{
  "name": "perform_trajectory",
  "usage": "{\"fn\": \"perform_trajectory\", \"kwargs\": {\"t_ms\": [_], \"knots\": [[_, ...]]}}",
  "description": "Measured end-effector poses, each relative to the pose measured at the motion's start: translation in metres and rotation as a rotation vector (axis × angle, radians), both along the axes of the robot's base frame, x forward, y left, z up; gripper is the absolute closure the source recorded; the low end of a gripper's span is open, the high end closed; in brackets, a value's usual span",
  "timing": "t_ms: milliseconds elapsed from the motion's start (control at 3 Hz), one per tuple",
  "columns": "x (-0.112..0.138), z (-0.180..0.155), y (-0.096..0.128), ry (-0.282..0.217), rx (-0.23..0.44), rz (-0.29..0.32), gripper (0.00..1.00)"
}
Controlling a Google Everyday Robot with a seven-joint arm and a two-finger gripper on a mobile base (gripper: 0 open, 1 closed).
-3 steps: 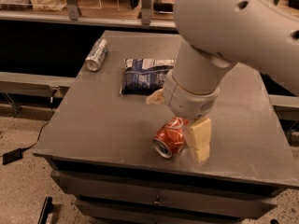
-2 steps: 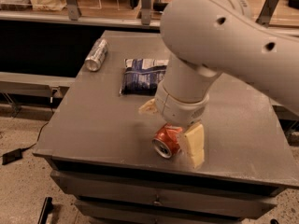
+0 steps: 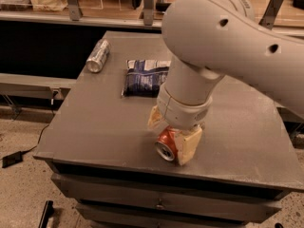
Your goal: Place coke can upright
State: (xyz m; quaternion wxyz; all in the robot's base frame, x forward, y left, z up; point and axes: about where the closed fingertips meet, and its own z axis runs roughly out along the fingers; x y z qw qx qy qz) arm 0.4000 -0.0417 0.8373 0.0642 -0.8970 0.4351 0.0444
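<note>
The robot arm (image 3: 228, 37), a thick white tube with a rounded elbow, is the largest item in view. It enters from the upper right and turns downward toward the front part of the table (image 3: 95, 122). The table is a dark grey flat-topped unit with drawer fronts below its front edge.

A dark blue snack bag (image 3: 142, 77) lies flat on the table behind the arm's wrist, and the wrist hides its right end.

The gripper (image 3: 170, 139) points down at the tabletop near the front edge, slightly right of centre. Its two cream-coloured fingers are spaced about two can-widths apart and are closing around the coke can (image 3: 166, 142). The finger nearer the camera (image 3: 190, 146) lies flat against the can's right side. The farther finger (image 3: 155, 118) sits at the can's left rear side, and the wrist partly covers it.

The coke can lies on its side on the table between the fingers, not upright. One silver end faces the front left and the red body runs back under the wrist.

A silver-grey can (image 3: 98, 56) lies on its side near the rear left corner of the table, well apart from the gripper.
</note>
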Motion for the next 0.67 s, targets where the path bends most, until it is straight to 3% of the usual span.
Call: {"fn": "perform_trajectory", "kwargs": {"t_ms": [667], "knots": [[0.0002, 0.0036, -0.0016, 0.014, 0.006, -0.025, 0.79]]}}
